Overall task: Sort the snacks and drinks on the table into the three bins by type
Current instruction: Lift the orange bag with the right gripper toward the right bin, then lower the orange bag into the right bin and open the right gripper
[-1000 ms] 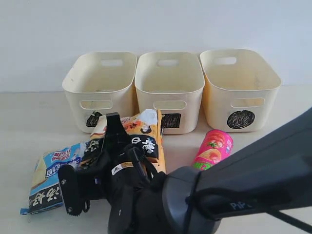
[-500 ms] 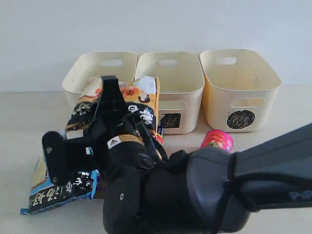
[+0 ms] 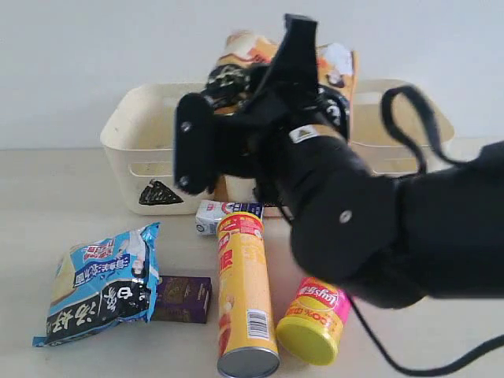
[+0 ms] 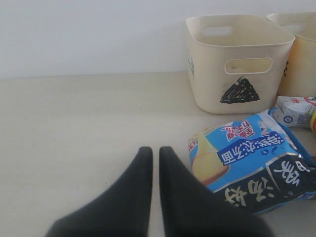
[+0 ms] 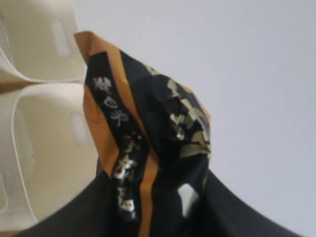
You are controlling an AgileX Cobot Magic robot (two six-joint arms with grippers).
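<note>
The right gripper [image 3: 248, 90] has risen from bin-front height to well above the row, taking the orange bag [image 3: 246, 47] with it. With the arm raised, the things it hid now show. Nearest, the yellow tube [image 3: 246, 299] and pink tube [image 3: 315, 319] lie on their sides on the table [image 3: 71, 205], ends toward the camera, just beside each other. Left of them the blue bag [image 3: 102, 283] lies flat with the purple carton [image 3: 183, 298] against its edge. The left gripper [image 4: 154, 153] hovers well above the table, off to the left of that blue bag, its fingers pressed together on nothing, probably parked there to keep out of the other arm's way. Farther back, the white carton [image 3: 224, 214] lies by the yellow tube's far end, at the foot of the triangle bin [image 3: 150, 134]. Beyond that, the right fingers are clamped on one end of the orange bag and hold it aloft over the bins. The height likely serves to clear the rims before a drop. The bag looks to be about over the middle tub, which the arm hides, but I cannot tell which bin it is truly above.
</note>
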